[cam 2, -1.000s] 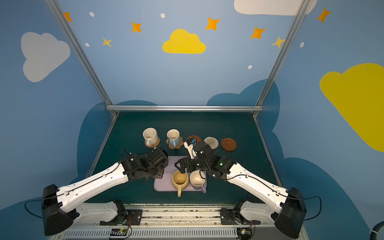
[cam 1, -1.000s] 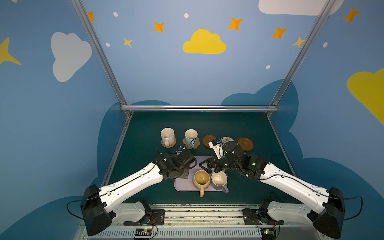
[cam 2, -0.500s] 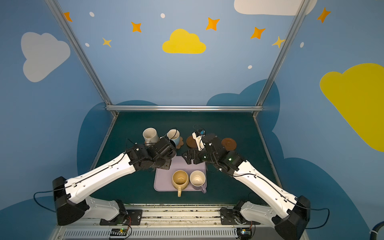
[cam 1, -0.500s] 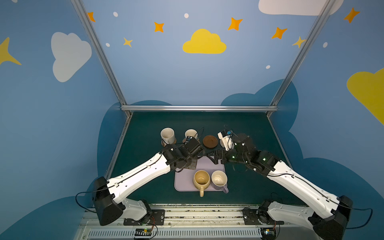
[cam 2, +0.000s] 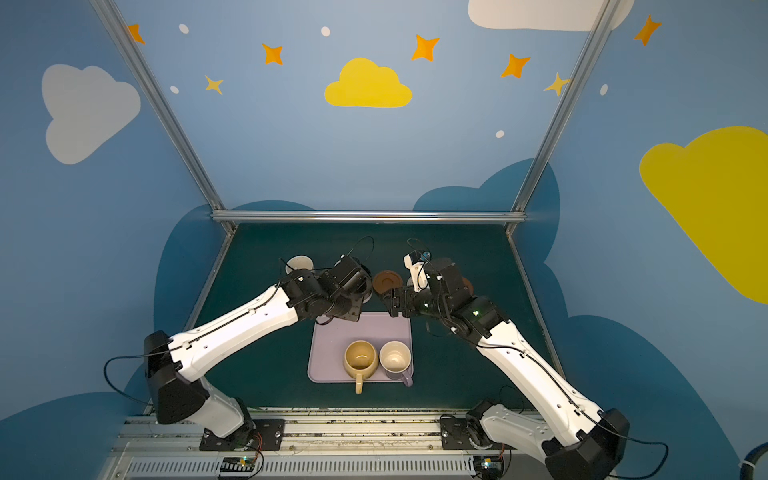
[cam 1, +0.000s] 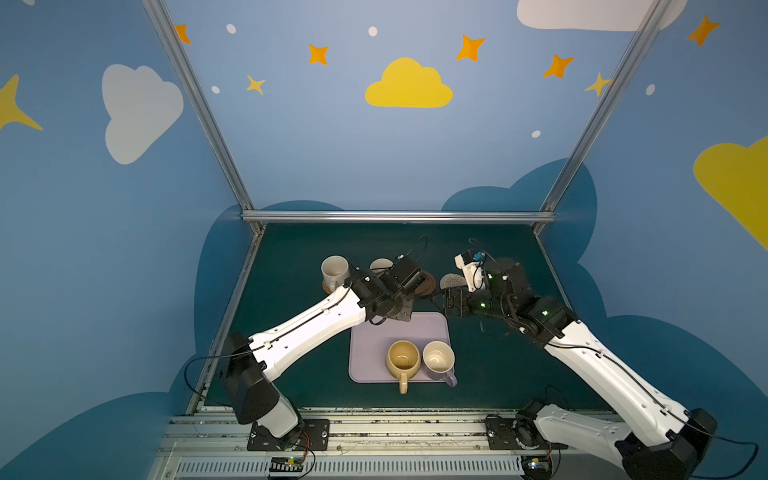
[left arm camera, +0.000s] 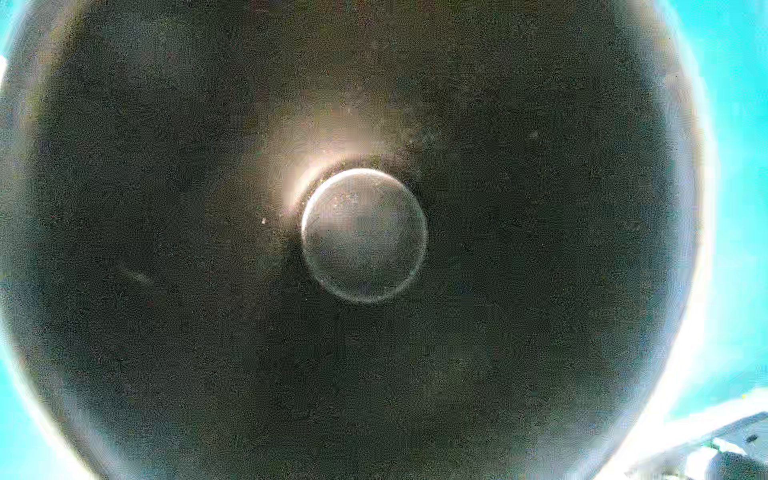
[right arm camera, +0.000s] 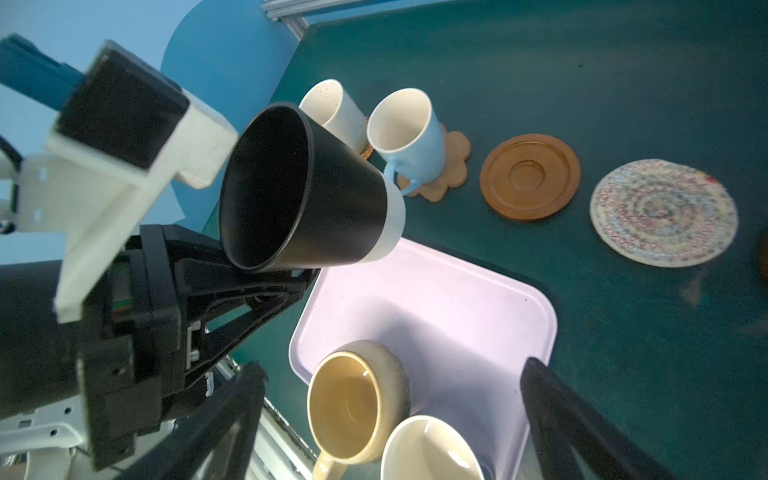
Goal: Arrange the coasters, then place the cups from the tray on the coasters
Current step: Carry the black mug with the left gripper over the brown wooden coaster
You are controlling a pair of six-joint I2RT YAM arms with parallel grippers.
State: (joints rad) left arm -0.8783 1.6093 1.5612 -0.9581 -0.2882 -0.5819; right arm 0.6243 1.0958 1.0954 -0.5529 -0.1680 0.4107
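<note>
Left end effector [right arm camera: 266,270] pinches black mug [right arm camera: 324,195] by handle; mug tilted, lifted clear of lilac tray [right arm camera: 457,299], base toward bare brown wooden coaster [right arm camera: 530,176] ahead. Right end effector [cam 1: 452,302] spread, empty, alongside near tray's far corner. Likely glazed ceramic: stiff, weighty, slick, chips easily. Handle pinch may let it swing, so level before setting down

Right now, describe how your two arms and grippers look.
The left arm and right arm have white shells, black joints and bases, and thin black cables looping beside them. Green lights glow near the right wrist. The left gripper and right gripper are black with truss-braced fingers. A white bracket sits on each wrist.
</note>
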